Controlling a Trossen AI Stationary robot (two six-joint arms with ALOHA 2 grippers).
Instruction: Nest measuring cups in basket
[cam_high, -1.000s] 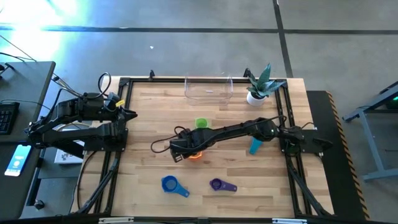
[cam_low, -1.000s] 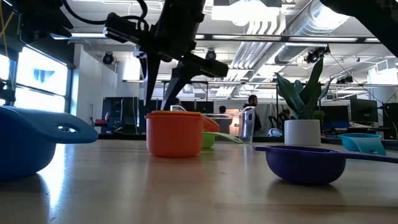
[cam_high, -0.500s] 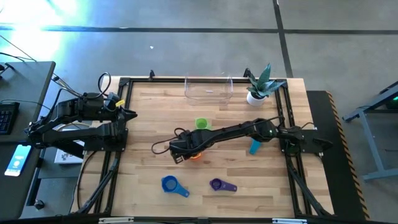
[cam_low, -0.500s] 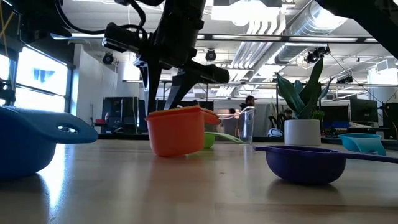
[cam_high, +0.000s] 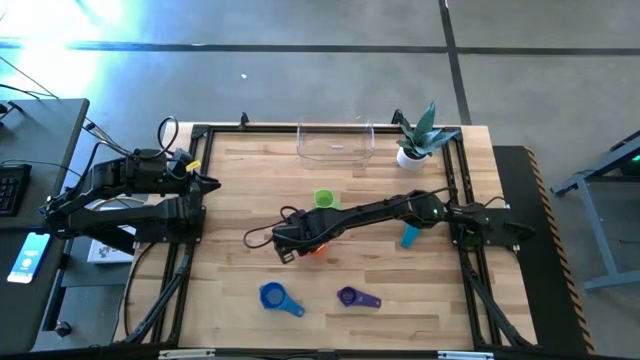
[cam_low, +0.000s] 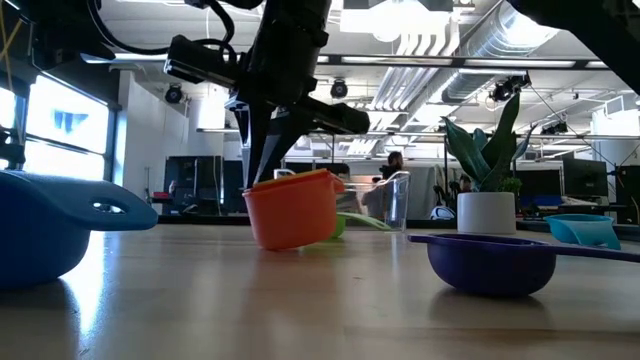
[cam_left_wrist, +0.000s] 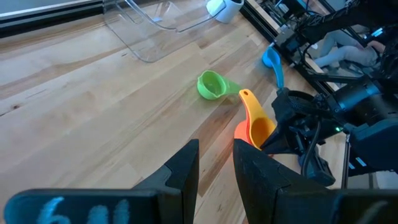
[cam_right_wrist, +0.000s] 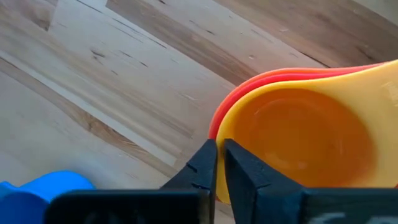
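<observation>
A yellow cup (cam_right_wrist: 305, 134) sits nested inside an orange cup (cam_low: 293, 210) at the table's middle. My right gripper (cam_right_wrist: 219, 160) is shut on their rim there (cam_high: 298, 240). The green cup (cam_high: 323, 199) lies behind them on the table, the light blue cup (cam_high: 410, 236) to the right, and the blue cup (cam_high: 272, 296) and purple cup (cam_high: 350, 297) near the front edge. The clear basket (cam_high: 336, 142) stands at the far edge. My left gripper (cam_high: 208, 183) waits open at the table's left edge. No red cup shows on its own. My right gripper pinches the rim of the nested yellow and orange cups (cam_right_wrist: 214, 134), one finger (cam_right_wrist: 245, 177) inside the yellow bowl and one finger (cam_right_wrist: 200, 167) outside the orange wall. The fingers come from above, slanting down. The stack is tilted, with its lower left edge (cam_low: 262, 246) on the table.
A white pot with a green plant (cam_high: 415, 140) stands right of the basket at the far right corner. Black rails (cam_high: 190, 260) frame the table's sides. Bare wood lies between the green cup and the basket.
My right gripper has tipped the orange and yellow stack: it stood flat on the table, and now one side of its base is raised while the other edge stays down. The stack has also shifted slightly toward the table's right.
</observation>
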